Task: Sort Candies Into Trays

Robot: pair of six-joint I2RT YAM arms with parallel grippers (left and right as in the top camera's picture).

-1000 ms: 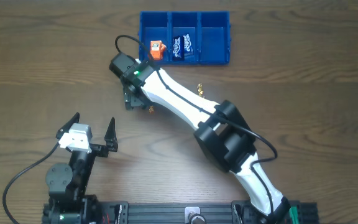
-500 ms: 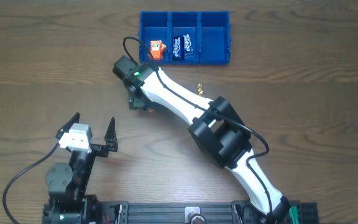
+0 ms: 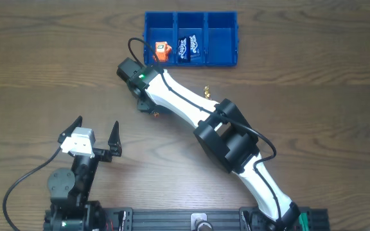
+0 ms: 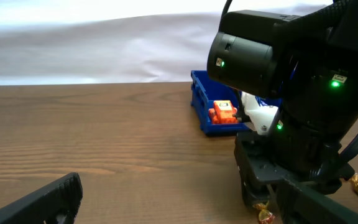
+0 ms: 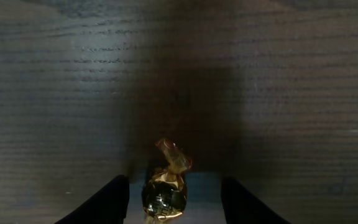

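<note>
Right jaws: apart, low at the table point(image 3: 37, 70), a gold candy point(image 5: 164, 191) lying between them, toward 11 o'clock from the table's centre.
Left jaws: apart, at 8 o'clock.
Blue tray point(image 3: 191, 65): at 12 o'clock; orange candy point(image 3: 162, 51) in an end compartment, blue packets point(image 3: 189, 48) in the middle one.
Second gold candy point(image 3: 205, 92): at 3 o'clock of the right jaws.

Candy point(image 5: 164, 190) seemingly gold — tray point(image 3: 222, 42) blue.

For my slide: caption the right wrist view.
Open right pincer straddles a gold-wrapped candy on the wooden table.
</note>
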